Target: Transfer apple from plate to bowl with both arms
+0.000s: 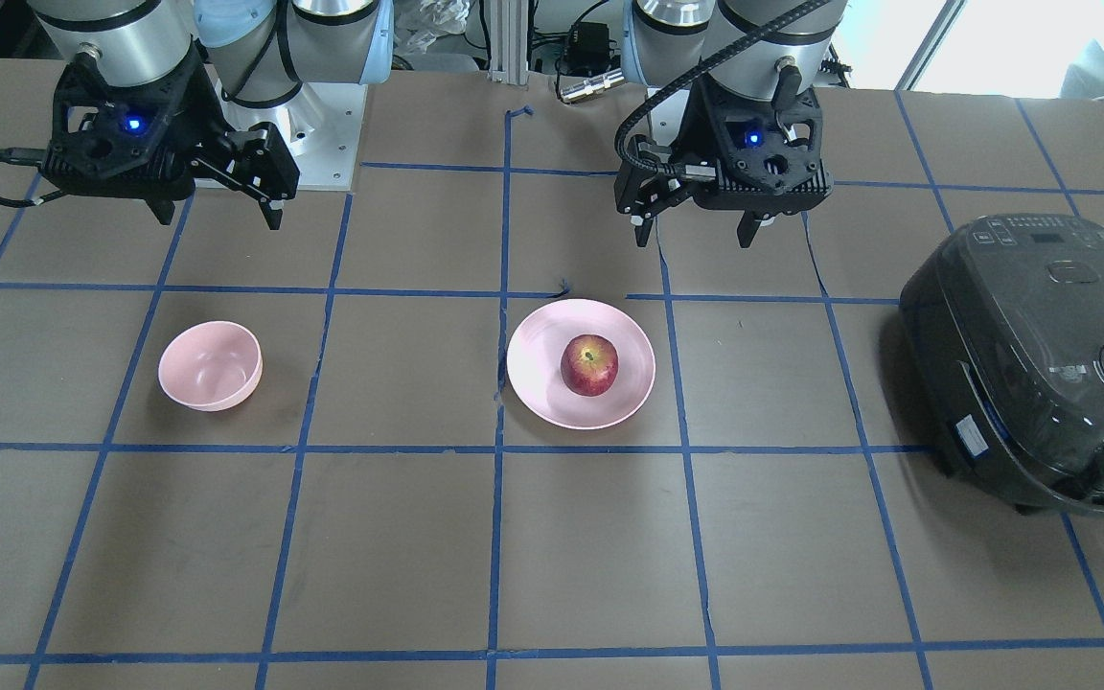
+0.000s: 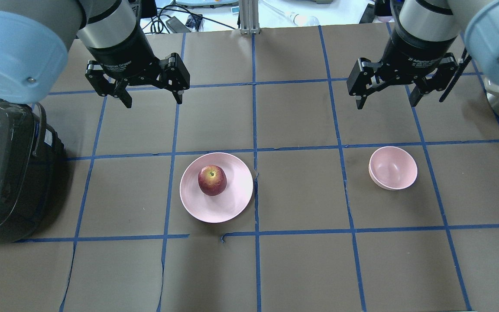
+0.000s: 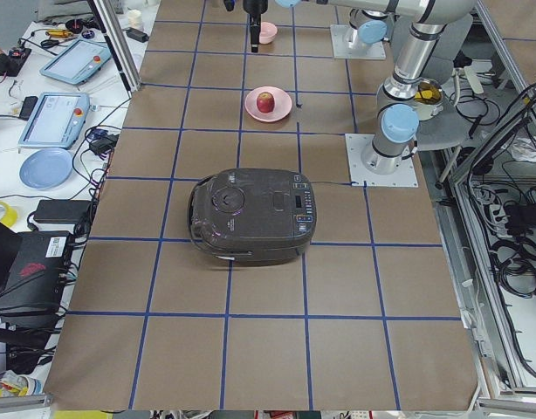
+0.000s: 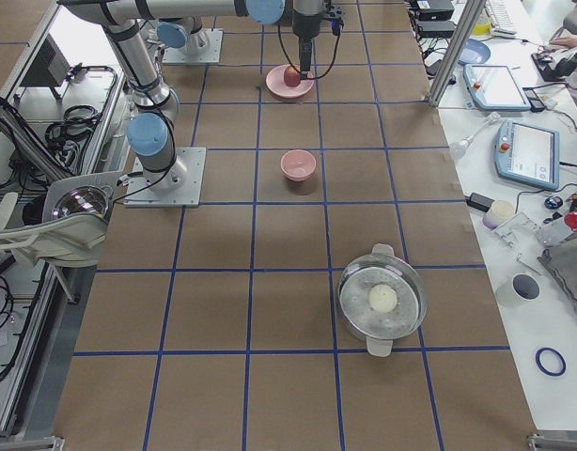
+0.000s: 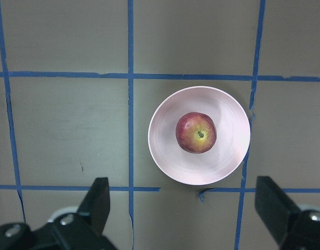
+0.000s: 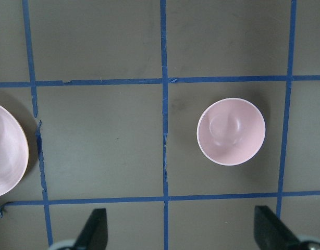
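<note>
A dark red apple with a yellowish stem patch sits on the wide pale pink plate, left of the table's middle in the overhead view. The apple and plate also show in the left wrist view. The small deep pink bowl stands empty to the right; it also shows in the right wrist view. My left gripper is open and empty, high above the table, behind and left of the plate. My right gripper is open and empty, high above, behind the bowl.
A dark grey rice cooker stands at the table's left edge. A metal pot with a glass lid stands farther along the robot's right side. The brown table carries a blue tape grid.
</note>
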{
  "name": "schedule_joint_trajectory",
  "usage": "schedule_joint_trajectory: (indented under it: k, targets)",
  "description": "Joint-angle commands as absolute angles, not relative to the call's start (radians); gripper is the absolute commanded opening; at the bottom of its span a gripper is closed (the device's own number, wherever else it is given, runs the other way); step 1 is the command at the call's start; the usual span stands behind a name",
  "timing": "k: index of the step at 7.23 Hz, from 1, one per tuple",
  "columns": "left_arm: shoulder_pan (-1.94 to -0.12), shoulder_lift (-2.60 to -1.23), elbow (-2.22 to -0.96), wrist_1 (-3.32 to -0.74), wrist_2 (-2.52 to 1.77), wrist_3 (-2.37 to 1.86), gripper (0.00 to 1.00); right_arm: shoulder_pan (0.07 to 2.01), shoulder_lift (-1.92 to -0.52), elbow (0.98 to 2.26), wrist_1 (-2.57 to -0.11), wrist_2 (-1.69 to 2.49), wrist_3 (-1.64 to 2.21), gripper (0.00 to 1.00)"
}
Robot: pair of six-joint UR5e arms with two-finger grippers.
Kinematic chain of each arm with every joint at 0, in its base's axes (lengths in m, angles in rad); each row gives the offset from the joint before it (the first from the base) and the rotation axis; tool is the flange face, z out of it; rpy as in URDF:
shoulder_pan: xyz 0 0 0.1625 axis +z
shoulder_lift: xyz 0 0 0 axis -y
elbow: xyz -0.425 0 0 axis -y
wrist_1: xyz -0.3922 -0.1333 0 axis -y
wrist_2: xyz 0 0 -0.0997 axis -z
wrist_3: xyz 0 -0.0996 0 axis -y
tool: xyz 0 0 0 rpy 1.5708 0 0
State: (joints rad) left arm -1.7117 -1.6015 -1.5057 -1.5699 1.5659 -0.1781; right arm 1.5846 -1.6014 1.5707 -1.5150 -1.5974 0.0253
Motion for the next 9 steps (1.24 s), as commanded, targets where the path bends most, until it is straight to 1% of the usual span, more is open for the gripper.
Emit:
schedule_joint_trajectory:
  k: [1, 9]
  targets:
    - [-1.710, -1.600, -1.506, -1.572, 1.568, -0.178, 1.00, 1.585, -1.600, 1.571, -1.514, -1.601, 0.023, 1.00]
    - [-1.710, -1.600, -1.506, -1.575, 1.572, -0.176, 1.00, 1.583, -1.597, 1.572, -1.517, -1.597, 0.014, 1.00]
